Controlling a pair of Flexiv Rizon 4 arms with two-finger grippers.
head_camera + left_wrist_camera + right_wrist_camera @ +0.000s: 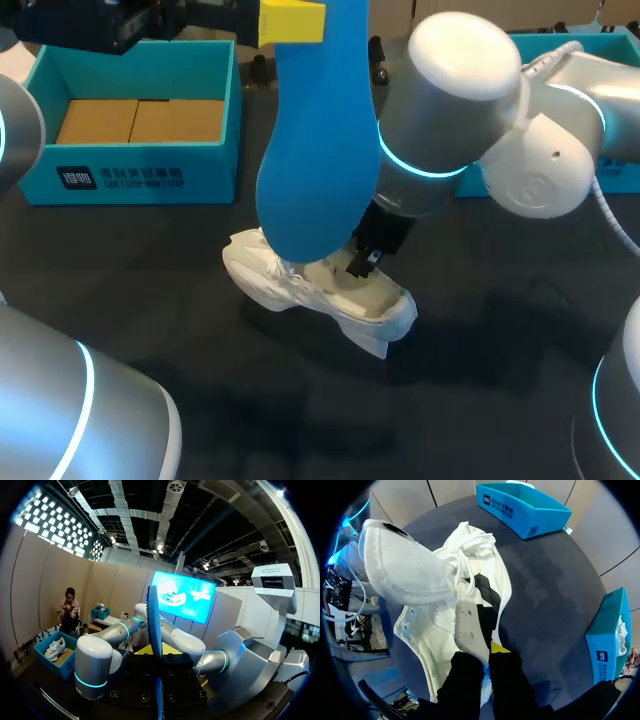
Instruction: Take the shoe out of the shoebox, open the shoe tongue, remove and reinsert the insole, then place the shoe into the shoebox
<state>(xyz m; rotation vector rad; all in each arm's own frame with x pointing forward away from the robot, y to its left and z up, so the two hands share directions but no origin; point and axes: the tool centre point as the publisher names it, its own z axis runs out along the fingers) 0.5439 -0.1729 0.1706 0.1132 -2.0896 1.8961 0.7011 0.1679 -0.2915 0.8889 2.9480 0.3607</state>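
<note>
A white shoe (300, 290) lies on the dark table, its tongue (405, 565) folded out and open. My right gripper (362, 262) is down at the shoe's opening, shut on the shoe's grey eyelet edge (469, 627); the right gripper (487, 652) shows one yellow tip. High above the shoe, my left gripper (290, 20) is shut on the blue insole (320, 130), which hangs down in front of the shoe. In the left wrist view the insole (154, 625) stands edge-on between the left gripper (156, 652) fingers. The teal shoebox (215, 165) stands at the back left.
Brown cardboard (140, 120) lines the shoebox bottom. A second teal box (590, 45) sits at the back right behind my right arm (470, 90). Bare dark table (300, 410) lies in front of the shoe.
</note>
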